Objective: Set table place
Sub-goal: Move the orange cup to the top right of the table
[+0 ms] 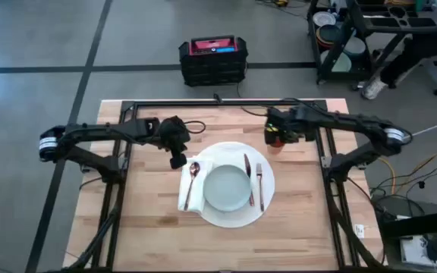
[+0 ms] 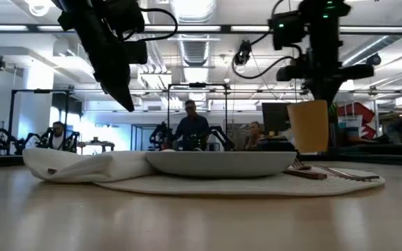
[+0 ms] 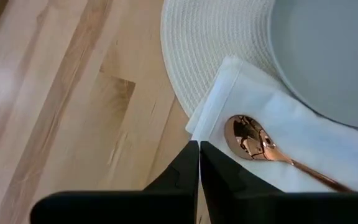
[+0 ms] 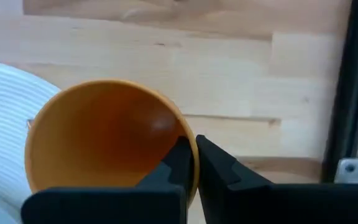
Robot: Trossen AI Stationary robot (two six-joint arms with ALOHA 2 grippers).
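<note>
On the light-wood butcher-block table (image 1: pixel 150 220), framed by a black metal rail, the round white woven mat (image 1: pixel 234 216) lies at the middle, well inside the rails. Centred on that mat sits a pale grey-green plate (image 1: pixel 227 187), much narrower than the mat itself. A white folded napkin (image 1: pixel 190 193) lies just beside the plate on the left arm's side, mostly on the mat, and a copper-coloured spoon (image 1: pixel 193 173) rests on top of it with its bowl pointing toward the far edge. On the plate's other side, a knife (image 1: pixel 247 168) and a fork (image 1: pixel 259 182) lie side by side on the mat, the knife nearer the plate. The left gripper (image 3: pixel 199 149) hangs above the table near the napkin's far corner, its jaws pressed together with nothing between them. The right gripper (image 4: pixel 193 152) is raised off the table near the mat's far right rim, jaws pinched on the rim of an orange cup (image 4: pixel 104 137), one finger inside the wall and one outside; the low view shows the cup hanging clear of the tabletop. Beyond the table's far edge a black crate with a red top (image 1: pixel 212 59) stands on the floor; its label is too small to read. No other writing is legible.
</note>
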